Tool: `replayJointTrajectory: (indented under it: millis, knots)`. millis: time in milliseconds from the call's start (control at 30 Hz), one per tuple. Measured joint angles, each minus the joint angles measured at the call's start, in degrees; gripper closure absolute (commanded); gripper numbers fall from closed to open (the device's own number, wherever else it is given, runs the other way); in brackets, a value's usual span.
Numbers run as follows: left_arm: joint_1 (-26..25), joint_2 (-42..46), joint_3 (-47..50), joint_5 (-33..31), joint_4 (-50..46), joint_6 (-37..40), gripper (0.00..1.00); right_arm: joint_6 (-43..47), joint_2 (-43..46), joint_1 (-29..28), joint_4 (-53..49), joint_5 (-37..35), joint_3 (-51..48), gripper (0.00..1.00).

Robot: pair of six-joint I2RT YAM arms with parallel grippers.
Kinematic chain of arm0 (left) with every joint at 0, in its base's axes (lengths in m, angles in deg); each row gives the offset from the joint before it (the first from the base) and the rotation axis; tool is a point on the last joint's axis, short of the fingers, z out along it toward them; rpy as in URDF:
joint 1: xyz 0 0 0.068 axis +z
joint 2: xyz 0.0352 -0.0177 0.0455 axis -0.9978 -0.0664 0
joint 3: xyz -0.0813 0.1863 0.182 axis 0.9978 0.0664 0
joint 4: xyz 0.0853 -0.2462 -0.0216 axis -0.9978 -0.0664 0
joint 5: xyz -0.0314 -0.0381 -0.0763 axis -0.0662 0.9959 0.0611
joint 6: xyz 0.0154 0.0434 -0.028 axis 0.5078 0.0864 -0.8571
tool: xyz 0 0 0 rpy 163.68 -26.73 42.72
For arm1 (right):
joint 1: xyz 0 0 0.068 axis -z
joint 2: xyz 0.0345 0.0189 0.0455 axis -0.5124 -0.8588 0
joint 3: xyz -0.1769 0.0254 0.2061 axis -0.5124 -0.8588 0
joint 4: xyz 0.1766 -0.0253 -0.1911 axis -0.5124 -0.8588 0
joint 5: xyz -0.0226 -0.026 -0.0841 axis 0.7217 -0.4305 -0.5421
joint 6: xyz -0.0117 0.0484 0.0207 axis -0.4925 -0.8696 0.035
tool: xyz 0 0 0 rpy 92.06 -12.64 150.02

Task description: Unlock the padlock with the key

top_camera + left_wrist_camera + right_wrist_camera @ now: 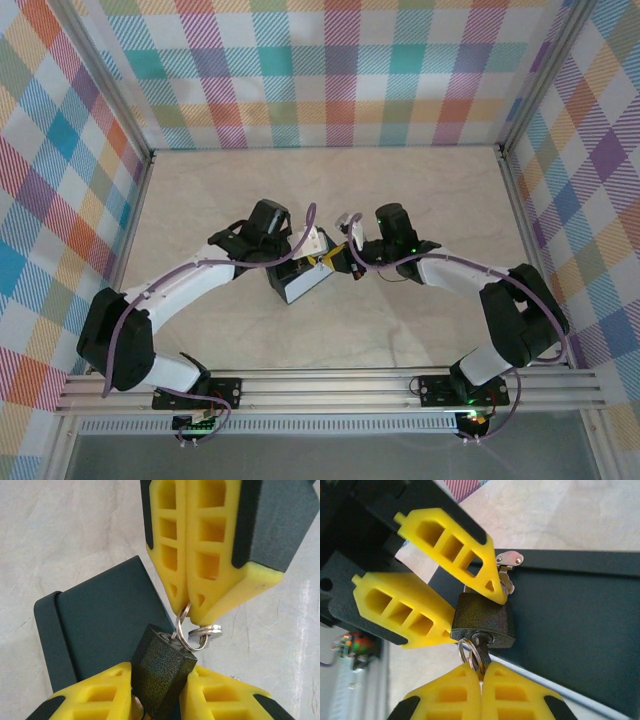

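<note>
We see the left tool [160, 679] clamped on the small dark padlock [162, 667] against a dark box [100, 620] on the counter [75, 530]; the right tool [187, 602] pinches the key [480, 642] in its keyhole.

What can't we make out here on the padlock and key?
- Right wrist view: key blade buried in the padlock and pinched by the right fingers; its rotation is unreadable.
- Right wrist view: shackle hidden behind one of the left fingers; locked or open, cannot tell.
- Left wrist view: padlock's lower part cut off by the bottom edge and left fingers.
- Top external view: padlock and key too small to resolve.
</note>
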Motion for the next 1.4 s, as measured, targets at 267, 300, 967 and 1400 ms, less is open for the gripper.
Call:
replayJointTrajectory:
  millis: [267,300,967,1400]
  knots:
    - [-0.33,1.2,1.46,-3.39,1.49,-1.14,0.76,-19.1,-4.2,0.68,-5.14,4.42,5.4,1.0]
    - [-0.42,1.31,1.7,-3.85,1.88,-1.2,0.76,-21.94,-4.2,0.68,-5.01,4.46,5.4,1.0]
    - [-1.88,3.13,5.31,-9.55,7.04,-3.52,0.65,-59.71,-5.11,0.11,0.42,6.95,5.09,1.0]
    - [-3.06,9.6,6.03,-6.73,-2.93,-3.76,0.52,-50.18,-5.03,-1.01,-17.09,4.59,9.77,0.91]
